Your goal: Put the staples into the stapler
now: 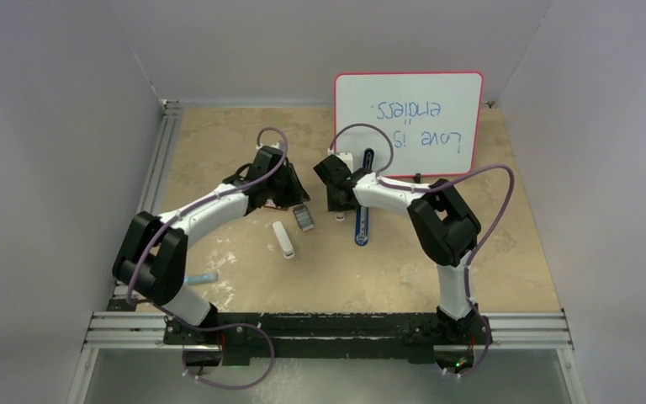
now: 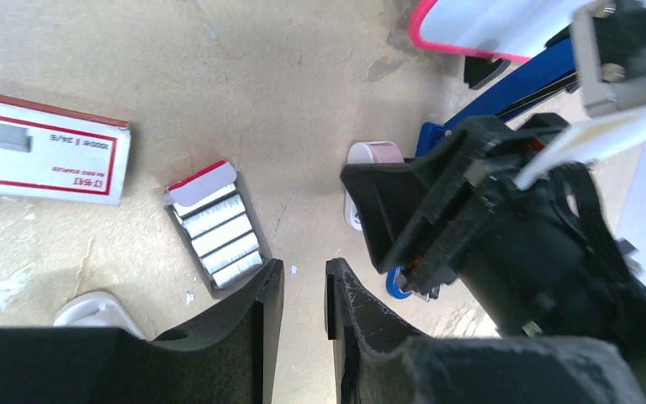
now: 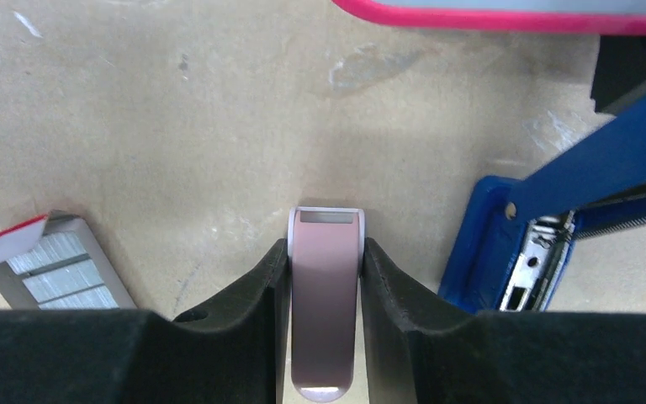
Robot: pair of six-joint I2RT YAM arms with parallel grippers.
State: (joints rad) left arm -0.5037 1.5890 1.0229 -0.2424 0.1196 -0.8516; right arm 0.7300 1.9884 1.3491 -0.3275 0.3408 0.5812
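The staples (image 2: 214, 231) are a silver block of strips in an open tray with a red-and-white flap, lying on the table; they also show in the top view (image 1: 304, 217) and the right wrist view (image 3: 59, 269). My left gripper (image 2: 303, 290) is open and empty, just behind and above the staples. The stapler (image 3: 505, 244), blue top hinged up from its base, lies right of my right gripper (image 3: 325, 252); it also shows in the top view (image 1: 362, 223). My right gripper is shut on the small pink piece (image 3: 325, 311), which stands on the table.
A red-and-white staple box (image 2: 46, 160) lies left of the staples. A white oblong bar (image 1: 283, 240) lies in front of them. A pink-framed whiteboard (image 1: 408, 122) stands behind the stapler. A light-blue pen (image 1: 200, 278) lies near the left arm's base.
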